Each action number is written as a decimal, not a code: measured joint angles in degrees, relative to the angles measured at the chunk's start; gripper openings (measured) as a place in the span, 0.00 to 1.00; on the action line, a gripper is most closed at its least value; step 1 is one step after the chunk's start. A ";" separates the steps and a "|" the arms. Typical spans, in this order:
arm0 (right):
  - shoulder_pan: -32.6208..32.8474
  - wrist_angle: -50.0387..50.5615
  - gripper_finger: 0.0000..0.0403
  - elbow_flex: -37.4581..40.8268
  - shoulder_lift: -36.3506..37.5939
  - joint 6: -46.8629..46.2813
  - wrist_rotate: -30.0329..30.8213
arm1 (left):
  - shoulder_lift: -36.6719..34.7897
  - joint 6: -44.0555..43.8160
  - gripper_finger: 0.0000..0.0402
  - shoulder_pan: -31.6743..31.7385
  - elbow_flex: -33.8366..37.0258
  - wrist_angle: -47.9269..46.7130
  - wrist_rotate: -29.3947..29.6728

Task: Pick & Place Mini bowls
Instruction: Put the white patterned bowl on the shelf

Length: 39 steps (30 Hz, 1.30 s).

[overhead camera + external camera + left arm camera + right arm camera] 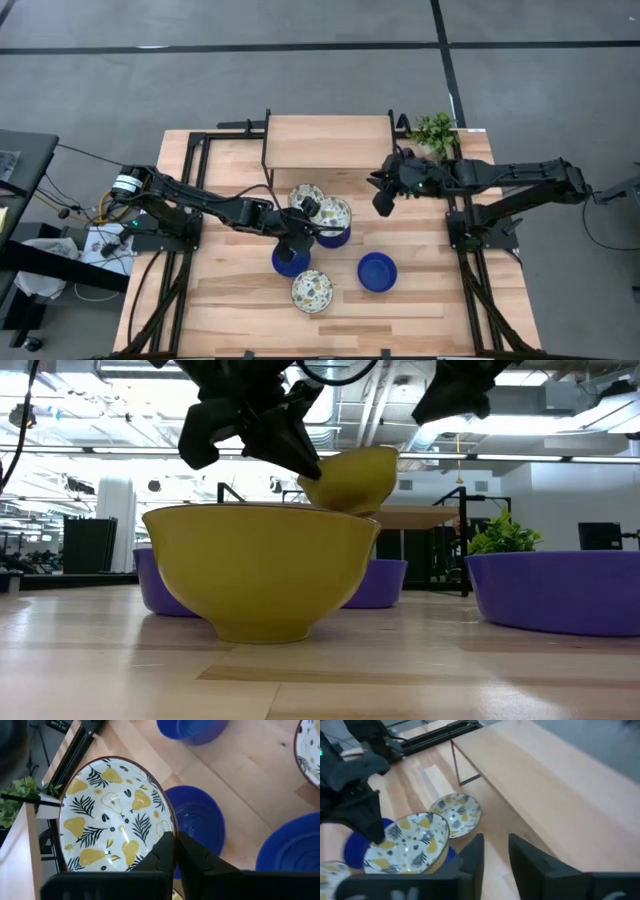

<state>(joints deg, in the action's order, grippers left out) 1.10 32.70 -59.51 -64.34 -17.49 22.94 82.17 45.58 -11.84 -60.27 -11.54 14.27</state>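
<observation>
- Nearest the low camera, a front patterned bowl [260, 575] is seen standing upright on the table [240, 310]. Its outside is yellow, and it fills the middle of that frame. In the high view it lies at lower centre.
- Behind and above it, a held patterned bowl [355, 478] is seen tilted and lifted off the table.
- That bowl is clamped at its rim by the left gripper [175, 845], whose fingers are closed on the rim. Pears and dark leaves are shown on the bowl's white inside.
- In the high view the held bowl sits at the centre of the frame, partly over a middle blue bowl [338, 240].
- A third patterned bowl [303, 196] rests on the table just to the upper left of the held one.
- A left blue bowl [288, 263] is found below the left arm's wrist, just above the front patterned bowl.
- A right blue bowl [377, 271] stands apart at lower right of centre.
- The right gripper [492, 855] is held above the table at upper right of centre, near a raised wooden shelf [325, 142]. Its fingers are parted with nothing between them.
- A small green plant [435, 130] is seen at the table's upper right corner.
</observation>
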 joint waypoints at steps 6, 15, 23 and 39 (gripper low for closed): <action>7.79 -1.72 0.02 2.49 0.88 1.51 9.27 | -0.02 -1.04 0.03 -0.09 0.00 -0.01 0.01; 16.37 -7.83 0.00 13.65 9.90 -2.88 15.58 | -0.05 -1.68 0.03 -0.66 0.00 0.01 1.00; 22.77 -12.58 0.00 25.56 18.94 -9.33 21.10 | -1.62 -3.01 0.03 -0.57 -0.04 -0.14 4.02; 27.78 -15.28 0.00 32.65 20.44 -15.53 25.46 | -15.23 -2.45 0.03 7.75 -0.52 -3.27 6.08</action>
<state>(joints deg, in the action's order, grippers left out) 28.89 17.42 -26.85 -43.90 -33.01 48.40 66.94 43.13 -4.09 -60.80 -14.81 20.35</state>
